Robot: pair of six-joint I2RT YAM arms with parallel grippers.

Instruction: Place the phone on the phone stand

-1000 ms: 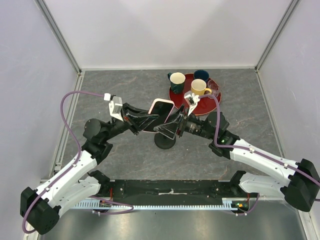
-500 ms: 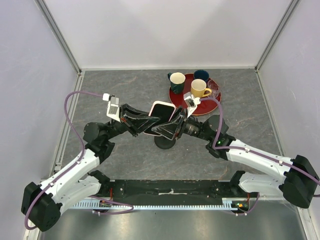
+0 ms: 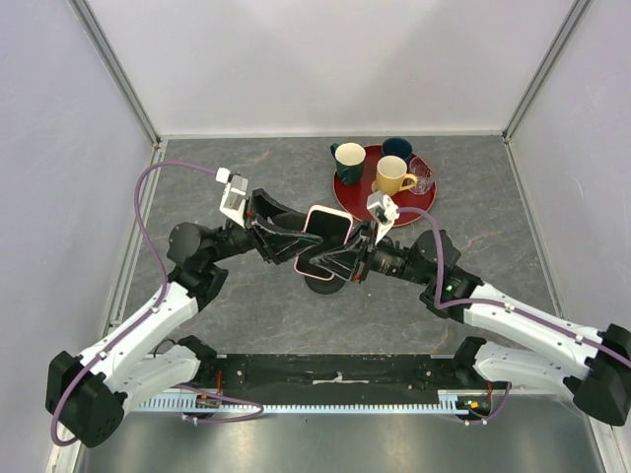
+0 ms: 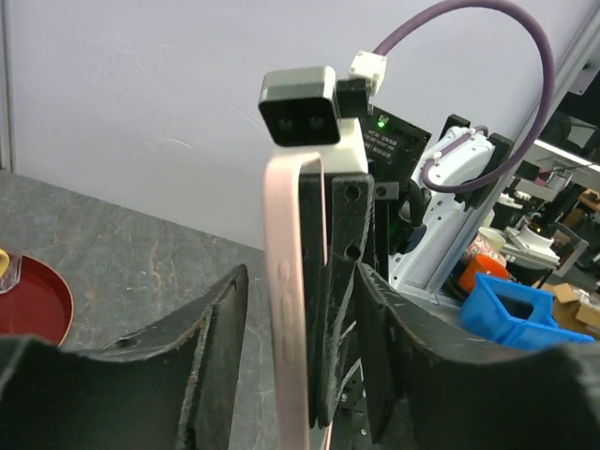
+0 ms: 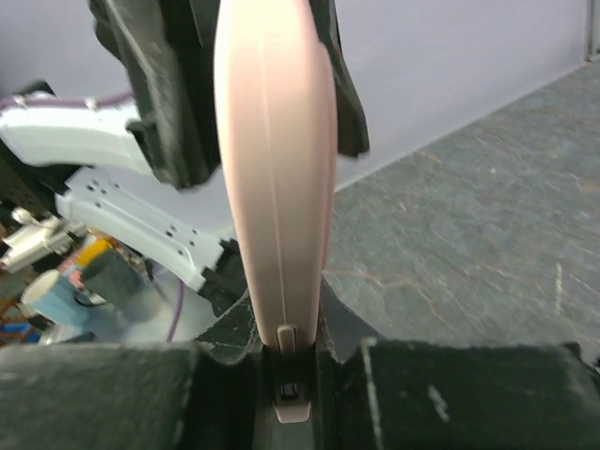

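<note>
The phone (image 3: 321,236), black with a pale pink case edge, is held on edge above the black phone stand (image 3: 321,282), whose round base shows just below it. My right gripper (image 3: 333,258) comes in from the right and is shut on the phone's lower end. In the right wrist view the pink edge (image 5: 274,187) is pinched between my right gripper's (image 5: 281,361) fingers. My left gripper (image 3: 304,246) comes in from the left. In the left wrist view its jaws (image 4: 305,356) straddle the phone's pink edge (image 4: 289,309) with a gap on each side, open.
A round red tray (image 3: 394,209) stands behind right of the stand, holding a dark mug (image 3: 348,158), a yellow mug (image 3: 392,174), a blue mug (image 3: 397,148) and a small glass (image 3: 422,175). White walls enclose the grey table on three sides.
Both grippers and the phone have shifted a little right and down, over the stand. The left wrist has swung higher and farther back. The phone still shows its screen to the top camera.
</note>
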